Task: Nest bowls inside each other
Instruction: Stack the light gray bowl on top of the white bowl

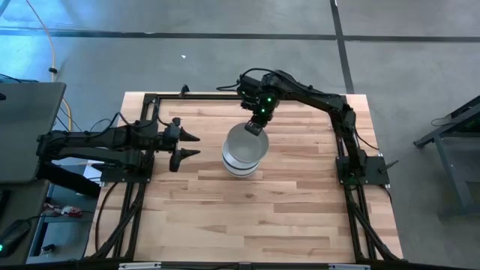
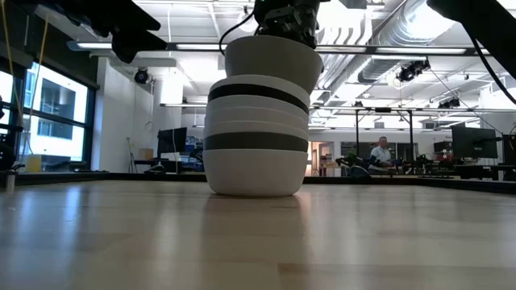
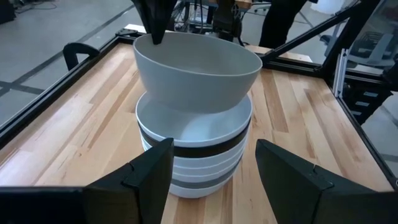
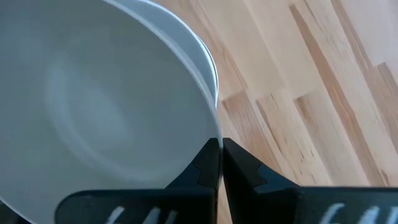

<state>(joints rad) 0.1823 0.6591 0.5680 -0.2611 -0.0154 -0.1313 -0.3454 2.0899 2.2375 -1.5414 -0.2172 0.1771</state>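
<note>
Evidently the right gripper (image 1: 255, 127) is pinching the rim of a stiff, smooth, likely slippery top bowl (image 3: 196, 71), tilting above the stack (image 2: 256, 153), while the left gripper (image 1: 187, 145) is waiting partly open.

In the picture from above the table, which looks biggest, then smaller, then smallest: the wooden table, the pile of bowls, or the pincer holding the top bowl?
1. Light wooden table, by far the biggest.
2. Stack of round bowls in white, grey and black.
3. Right pincer, shut on the rim of the pale grey top bowl, the smallest.
</note>
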